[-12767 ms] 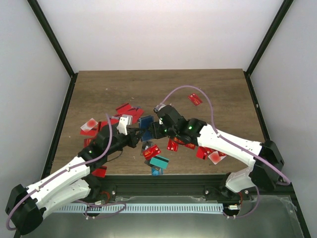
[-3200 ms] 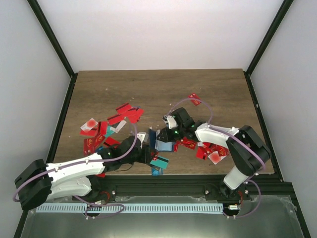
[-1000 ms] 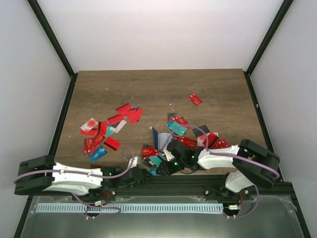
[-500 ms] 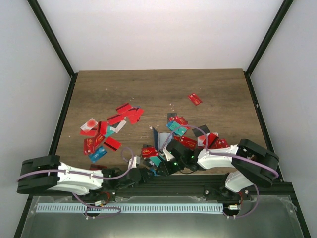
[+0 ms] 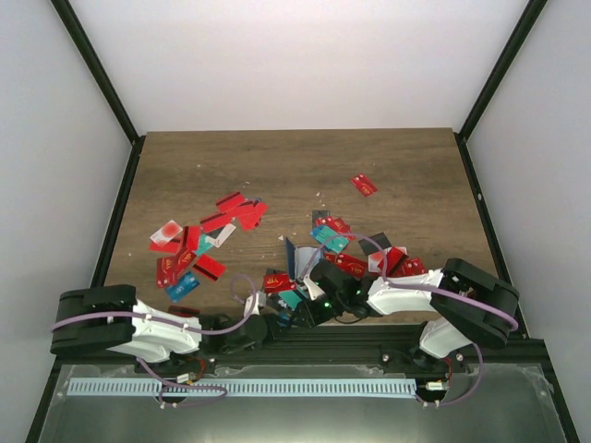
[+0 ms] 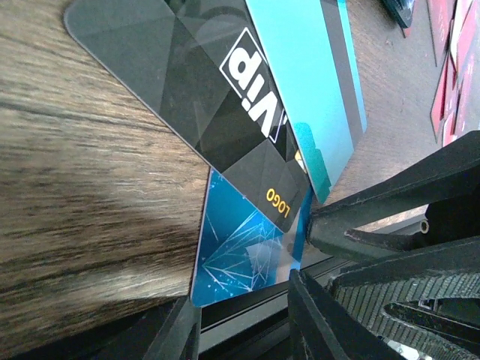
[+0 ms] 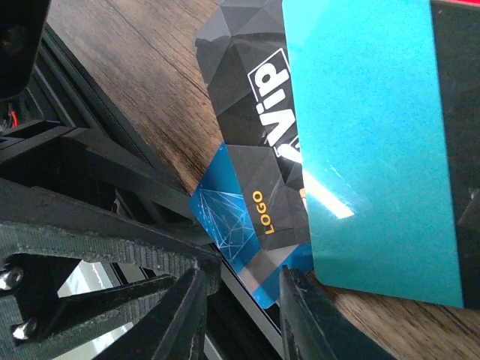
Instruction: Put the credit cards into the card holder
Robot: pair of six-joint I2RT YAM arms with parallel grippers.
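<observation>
left gripper (image 6: 241, 307): jaws part-way apart, straddling the overhanging corner of a blue card (image 6: 240, 251). Can't tell if the pads actually bite it. right gripper (image 7: 246, 289) faces the same corner from the opposite side, jaws also apart, grip unconfirmed, nothing visibly carried. Both sit right at the near edge of the table (image 6: 67, 202), almost nose to nose.

Directly ahead of the left fingers, the blue card is pinned under a black VIP card (image 6: 195, 97), and a teal card (image 6: 307, 82) overlaps that one further out.

I read the card holder (image 5: 292, 256) as the dark navy piece just beyond the right gripper, on the table, in neither gripper. The rest of the credit cards (image 5: 199, 245) lie scattered beyond the left arm, with more beyond the right.

Step, my read: card pick-up off the edge, insertion not started. Next, one gripper has to commit on the blue corner and slide it out from under the black card without dragging the stack off. The other should fetch the holder and present its slot.
</observation>
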